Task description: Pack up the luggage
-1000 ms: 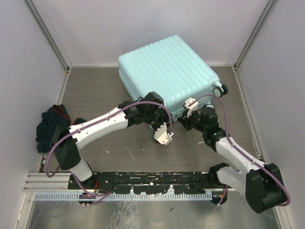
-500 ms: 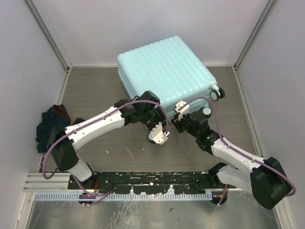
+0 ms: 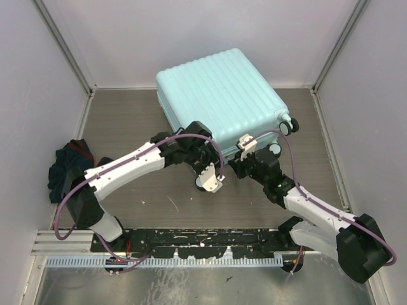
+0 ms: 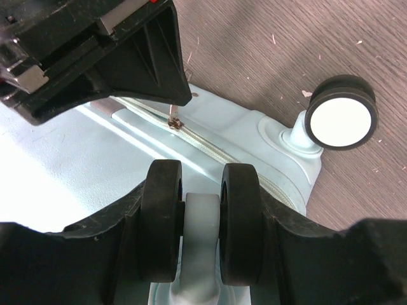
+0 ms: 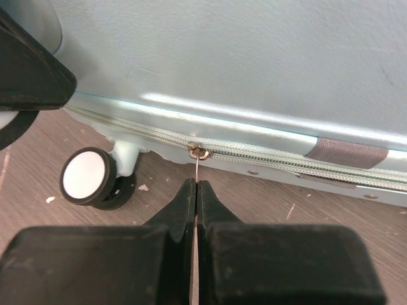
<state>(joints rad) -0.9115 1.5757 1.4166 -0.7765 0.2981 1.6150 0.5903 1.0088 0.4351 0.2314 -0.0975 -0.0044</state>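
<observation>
The luggage (image 3: pixel 219 95) lies closed and flat at the back middle of the wooden surface (image 3: pixel 127 121), ribbed shell up. Both arms meet at its near edge. The left end effector (image 4: pixel 202 244) is clamped from both sides on a double wheel (image 4: pixel 162 229) at the case's near corner. Just beside it, the right end effector (image 5: pixel 196 190) has its fingers pressed together, pinching the thin zip pull (image 5: pixel 198 166) that hangs from the slider on the side seam. A second wheel (image 4: pixel 340 113) stands free nearby.
</observation>
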